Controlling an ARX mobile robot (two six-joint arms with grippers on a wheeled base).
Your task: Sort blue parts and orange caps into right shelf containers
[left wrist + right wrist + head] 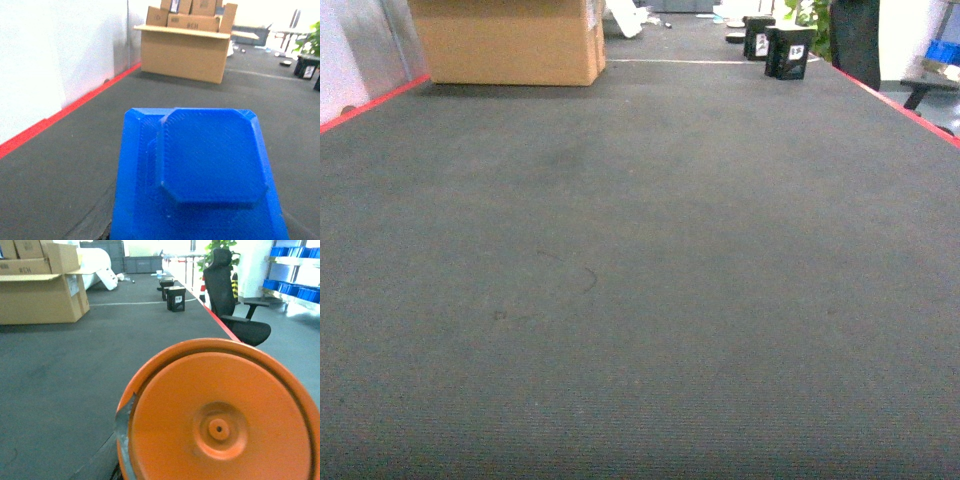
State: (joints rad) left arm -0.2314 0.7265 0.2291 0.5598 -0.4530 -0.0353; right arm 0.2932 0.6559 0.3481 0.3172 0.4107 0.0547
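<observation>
The head camera looks out over a wide dark grey table top (pixel 640 300) with red tape lines along both sides. No arms and no parts show in that view.

The left wrist camera is filled at 6 o'clock by a bright blue plastic block (pixel 200 170) with a raised flat top. It sits very close to the lens, so it looks like the left end effector is carrying it. The right wrist camera is filled at 5 o'clock by a small orange round cap (pixel 220 425) with a dimple in its middle. It looks like the right end effector is carrying that one. The end effectors are clamped on the pieces.

A big brown cardboard box (pixel 510 40) stands at 11 o'clock. Small black boxes (pixel 788 52) stand at 1 o'clock, with a black office chair (pixel 235 305) nearby.

Some large blue plastic bins (pixel 292 270) on a steel shelf (pixel 295 290) show far off at 2 o'clock in the right wrist view. They are cut off by the edge and blurry.

I think both pieces are picked up, but neither is in a bin yet. Getting to the shelf and dropping them in is left.
</observation>
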